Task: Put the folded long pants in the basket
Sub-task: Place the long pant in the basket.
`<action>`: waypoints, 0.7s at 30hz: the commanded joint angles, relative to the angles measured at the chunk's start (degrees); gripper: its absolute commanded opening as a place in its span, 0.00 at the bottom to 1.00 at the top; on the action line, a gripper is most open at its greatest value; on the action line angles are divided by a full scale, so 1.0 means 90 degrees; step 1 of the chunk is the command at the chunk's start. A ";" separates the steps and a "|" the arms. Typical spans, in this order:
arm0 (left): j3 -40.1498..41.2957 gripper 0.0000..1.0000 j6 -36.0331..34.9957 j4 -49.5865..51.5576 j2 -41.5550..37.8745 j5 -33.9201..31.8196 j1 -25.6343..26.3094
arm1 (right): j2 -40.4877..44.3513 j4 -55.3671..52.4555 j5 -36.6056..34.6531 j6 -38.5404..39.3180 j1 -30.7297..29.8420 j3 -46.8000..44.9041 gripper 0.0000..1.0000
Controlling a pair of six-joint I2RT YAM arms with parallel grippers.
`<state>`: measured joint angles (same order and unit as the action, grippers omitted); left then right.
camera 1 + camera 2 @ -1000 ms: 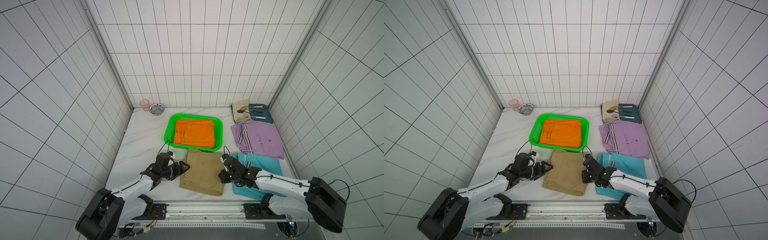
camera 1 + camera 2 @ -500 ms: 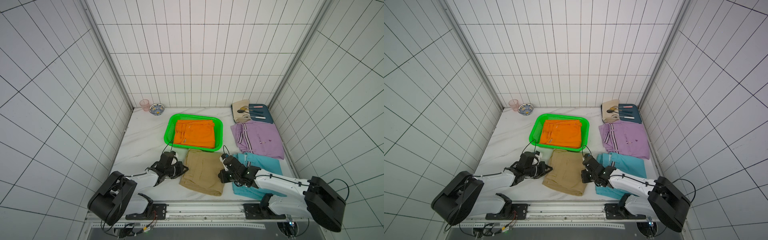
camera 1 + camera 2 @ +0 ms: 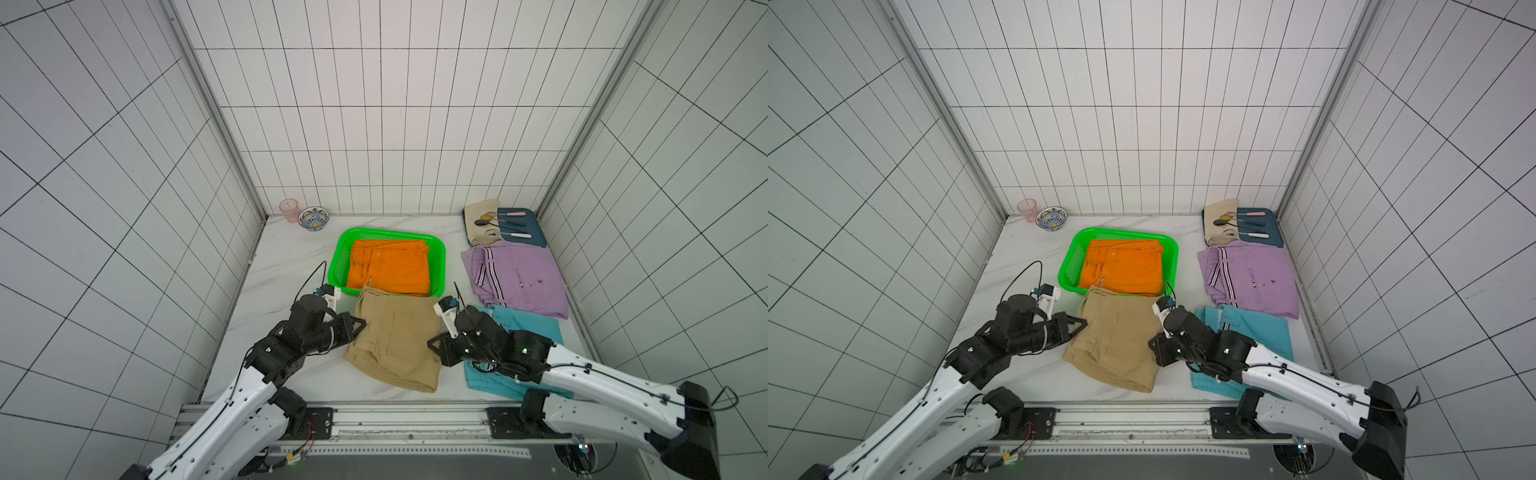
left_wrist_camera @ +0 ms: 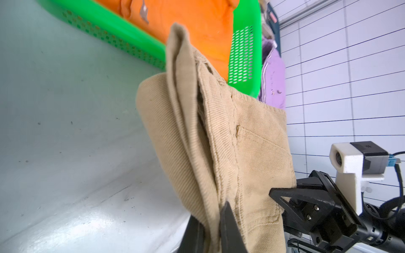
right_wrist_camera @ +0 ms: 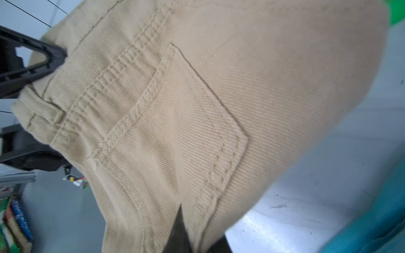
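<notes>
- Left gripper (image 3: 360, 323): spread beside the khaki pants (image 3: 395, 345) a second ago, now clamped on their 9 o'clock edge.
- Right gripper (image 3: 433, 344): unchanged, clenched on the 3 o'clock edge.
- Khaki pants: held up in the air between both grippers, at 6 o'clock of the green basket (image 3: 441, 257), far edge over its near rim.
- Judgement: both edges secured, the two-arm lift is under way, so carrying them onto the orange pants (image 3: 390, 268) in the basket comes next.
- Light blue pants (image 3: 525, 328) and lilac pants (image 3: 519, 282): still waiting.
</notes>
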<state>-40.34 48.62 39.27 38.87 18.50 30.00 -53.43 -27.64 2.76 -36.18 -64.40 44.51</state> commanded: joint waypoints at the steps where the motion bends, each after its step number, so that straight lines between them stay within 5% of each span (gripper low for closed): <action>1: -0.0959 0.00 -0.0399 0.0942 -0.0137 -0.0518 -0.0052 | 0.0272 -0.0930 -0.0452 0.0259 -0.0042 0.1041 0.00; 10: -0.4089 0.00 -0.1188 0.1792 0.2000 -0.0603 -0.0289 | -0.0737 -0.1385 -0.0293 0.0889 0.0769 0.3252 0.00; 16: -0.4657 0.00 -0.1238 0.1111 0.3544 0.0041 -0.0965 | -0.2008 -0.1181 -0.0209 0.1508 0.1545 0.4167 0.00; 21: -0.4718 0.00 -0.1223 0.0364 0.4780 -0.0336 -0.1231 | -0.3221 -0.0795 -0.0330 0.1774 0.2198 0.4591 0.00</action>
<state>-81.30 38.76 49.23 78.91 17.39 19.81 -78.94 -38.37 1.06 -23.24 -47.55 82.46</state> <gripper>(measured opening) 0.107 0.093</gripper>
